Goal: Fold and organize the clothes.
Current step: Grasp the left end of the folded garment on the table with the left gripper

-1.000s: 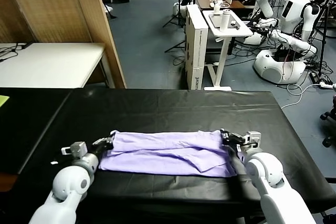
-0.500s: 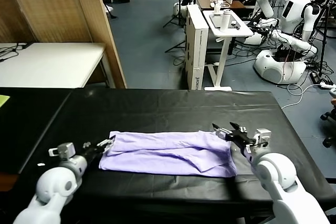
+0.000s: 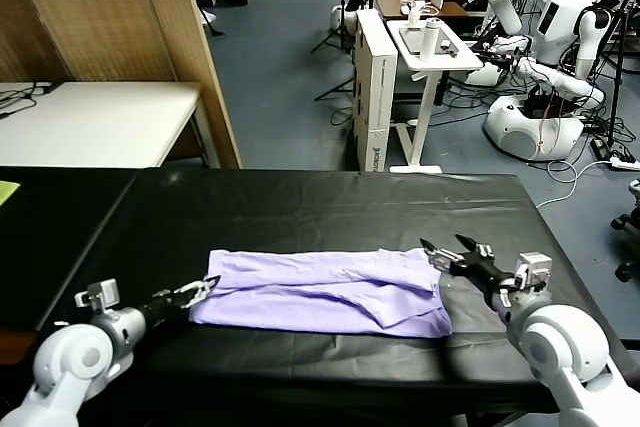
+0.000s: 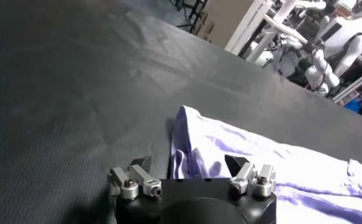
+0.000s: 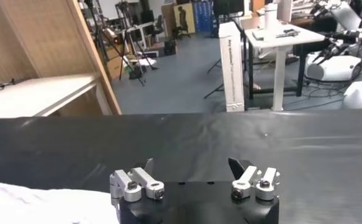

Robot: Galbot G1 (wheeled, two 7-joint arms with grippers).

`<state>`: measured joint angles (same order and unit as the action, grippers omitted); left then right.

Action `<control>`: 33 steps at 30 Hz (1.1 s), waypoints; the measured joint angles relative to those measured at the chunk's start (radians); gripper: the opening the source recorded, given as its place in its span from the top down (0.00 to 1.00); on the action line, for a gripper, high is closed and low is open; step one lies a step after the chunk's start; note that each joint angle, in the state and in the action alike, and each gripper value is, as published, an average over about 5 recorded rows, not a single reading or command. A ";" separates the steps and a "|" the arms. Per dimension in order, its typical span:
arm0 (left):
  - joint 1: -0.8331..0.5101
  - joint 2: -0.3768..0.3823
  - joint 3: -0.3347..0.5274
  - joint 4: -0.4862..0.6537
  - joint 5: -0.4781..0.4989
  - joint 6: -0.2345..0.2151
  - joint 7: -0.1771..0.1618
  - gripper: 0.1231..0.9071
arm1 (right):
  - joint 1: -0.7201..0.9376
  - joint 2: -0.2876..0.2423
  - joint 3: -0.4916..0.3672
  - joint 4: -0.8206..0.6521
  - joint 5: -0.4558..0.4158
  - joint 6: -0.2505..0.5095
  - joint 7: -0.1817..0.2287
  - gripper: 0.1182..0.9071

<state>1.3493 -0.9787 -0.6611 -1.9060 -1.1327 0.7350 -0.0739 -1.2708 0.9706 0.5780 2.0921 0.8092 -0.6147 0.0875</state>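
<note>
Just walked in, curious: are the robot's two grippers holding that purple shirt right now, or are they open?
Left gripper: open, empty, at the T-shirt's left end.
Right gripper: open, empty, just off its right end.

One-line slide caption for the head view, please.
Folded lavender T-shirt lies on the black table, left gripper and right gripper open at its ends.

Even, bright indoor light, soft shadows, faint sheen on the black table (image 3: 330, 207), sharp focus.
</note>
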 joint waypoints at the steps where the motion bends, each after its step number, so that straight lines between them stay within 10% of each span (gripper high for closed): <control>1: -0.001 -0.003 0.002 0.001 -0.001 0.000 0.001 0.00 | 0.000 0.002 -0.001 0.000 -0.001 -0.001 0.000 0.00; 16: -0.010 -0.041 0.031 0.006 0.016 -0.002 0.002 0.04 | 0.003 0.011 -0.001 -0.002 -0.003 -0.008 -0.001 0.00; 27: -0.008 -0.042 0.036 0.000 0.032 0.005 -0.006 0.81 | 0.010 0.024 -0.008 -0.010 -0.009 -0.005 -0.002 0.00; 33: -0.001 -0.038 0.031 -0.024 0.089 0.006 -0.014 0.92 | 0.011 0.033 -0.007 -0.015 -0.013 -0.002 -0.001 0.00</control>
<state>1.3482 -1.0163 -0.6303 -1.9298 -1.0433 0.7407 -0.0882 -1.2603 1.0034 0.5706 2.0770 0.7959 -0.6166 0.0863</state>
